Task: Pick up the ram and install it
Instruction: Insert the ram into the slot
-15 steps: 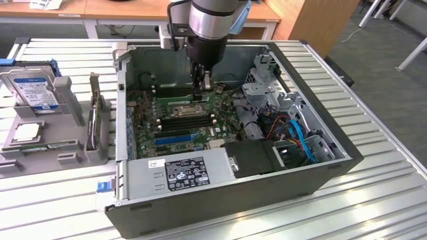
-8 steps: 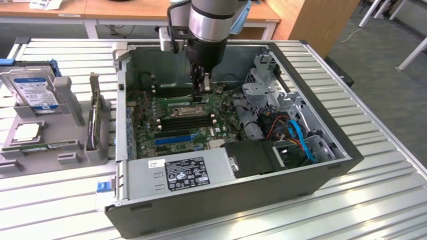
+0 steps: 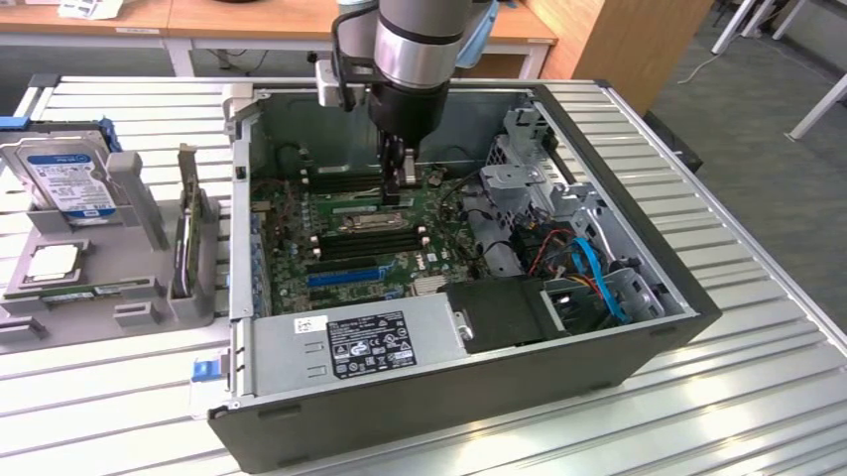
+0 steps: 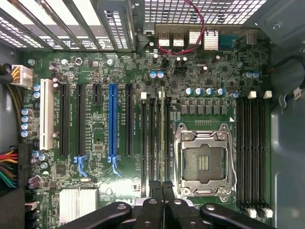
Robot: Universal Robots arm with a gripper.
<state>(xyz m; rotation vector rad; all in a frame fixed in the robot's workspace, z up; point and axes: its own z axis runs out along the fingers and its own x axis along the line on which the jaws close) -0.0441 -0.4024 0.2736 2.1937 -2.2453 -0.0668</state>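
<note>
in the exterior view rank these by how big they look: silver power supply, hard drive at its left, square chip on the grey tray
1. power supply, largest
2. hard drive, partly hidden by its grey stand
3. square chip, smallest

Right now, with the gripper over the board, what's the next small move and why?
Probably ease straight down. The gripper holds the ram edge-on, running along the memory slots beside the CPU socket; whether it is seated I cannot tell.
</note>
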